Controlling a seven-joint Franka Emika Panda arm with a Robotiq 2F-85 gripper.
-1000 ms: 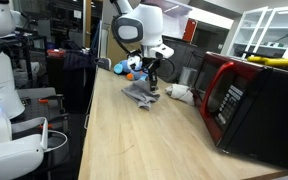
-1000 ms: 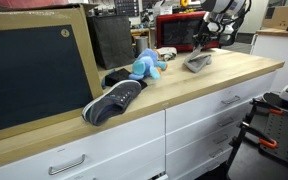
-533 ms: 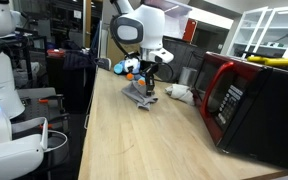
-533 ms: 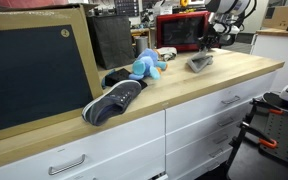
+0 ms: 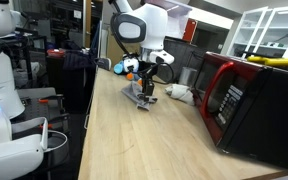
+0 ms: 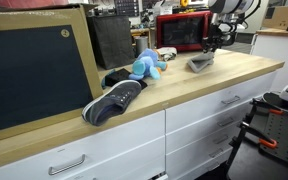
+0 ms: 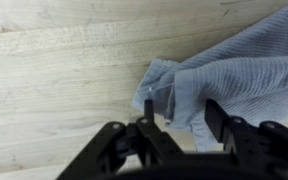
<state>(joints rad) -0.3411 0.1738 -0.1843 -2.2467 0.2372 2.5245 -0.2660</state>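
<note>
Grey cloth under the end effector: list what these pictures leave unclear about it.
Wrist view: the grey cloth runs past the right edge, so its full shape is cut off.
Wrist view: the end effector blocks the cloth's lower part; fingertip contact is unclear.
Both exterior views: the cloth is too small and blurred to show folds.

On counter [image 5: 134, 140], cloth [image 5: 141, 97] lies under fingers [image 7: 217, 118] — microwave [image 5: 246, 105] next to it, plush toy [image 6: 144, 66] & shoe [image 6: 114, 100] farther along.

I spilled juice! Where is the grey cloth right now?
In both exterior views the grey cloth lies on the wooden counter under the gripper, close to the blue plush toy and the red microwave.
</note>
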